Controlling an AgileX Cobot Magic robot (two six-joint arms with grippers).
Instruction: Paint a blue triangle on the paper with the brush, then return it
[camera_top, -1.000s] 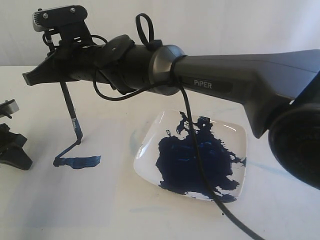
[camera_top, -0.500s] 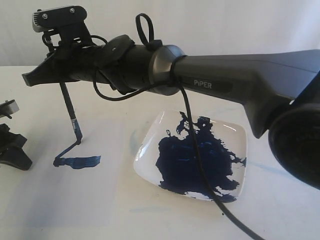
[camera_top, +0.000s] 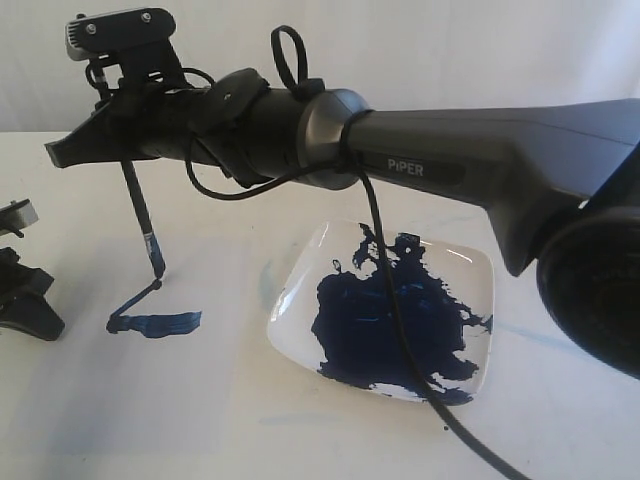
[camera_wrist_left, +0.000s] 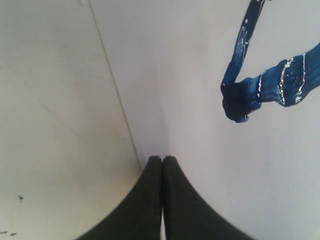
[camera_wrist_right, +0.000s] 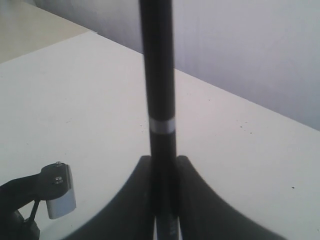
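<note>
The right tool (camera_wrist_right: 163, 165) was clamped on the brush (camera_top: 140, 215), holding it near upright so its tip stood at the upper end of the blue triangle (camera_top: 150, 322), which was only two joined strokes. The left tool (camera_wrist_left: 161, 162), pressed together and empty, sat at the edge of the paper (camera_wrist_left: 210, 160), perhaps to pin it on the cream table (camera_wrist_left: 60, 100). Behind was a plain white wall (camera_top: 420, 50).

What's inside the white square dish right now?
The white square dish holds a spread pool of dark-blue paint. A black cable crosses in front, hiding a thin strip.

Wet-glossy blue triangle (camera_wrist_left: 272, 85) on matt paper (camera_wrist_left: 200, 150); smooth black brush (camera_wrist_right: 157, 75) (shiny metal-looking band (camera_wrist_right: 162, 125)); glossy white dish (camera_top: 300, 300).
</note>
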